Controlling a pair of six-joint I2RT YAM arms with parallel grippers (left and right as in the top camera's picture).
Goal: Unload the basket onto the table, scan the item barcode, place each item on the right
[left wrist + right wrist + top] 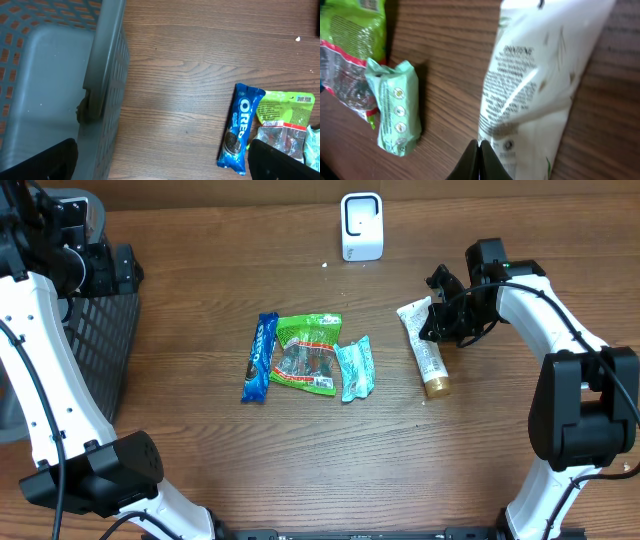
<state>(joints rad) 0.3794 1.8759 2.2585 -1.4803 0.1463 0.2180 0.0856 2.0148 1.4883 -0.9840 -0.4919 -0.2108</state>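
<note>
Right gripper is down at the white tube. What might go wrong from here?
1. The right gripper is shut, tips meeting at the edge of the Pantene tube. It may pinch only a sliver, or nothing, so a lift could drop it.
2. No barcode shows on the tube's visible face, so it may meet the white device facing wrong.

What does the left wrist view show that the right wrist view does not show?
Only the left wrist view shows the grey basket and the blue Oreo pack. Only the right wrist view shows the white Pantene tube and the small mint-green packet in full. Both show the green snack bag and the wooden table.
</note>
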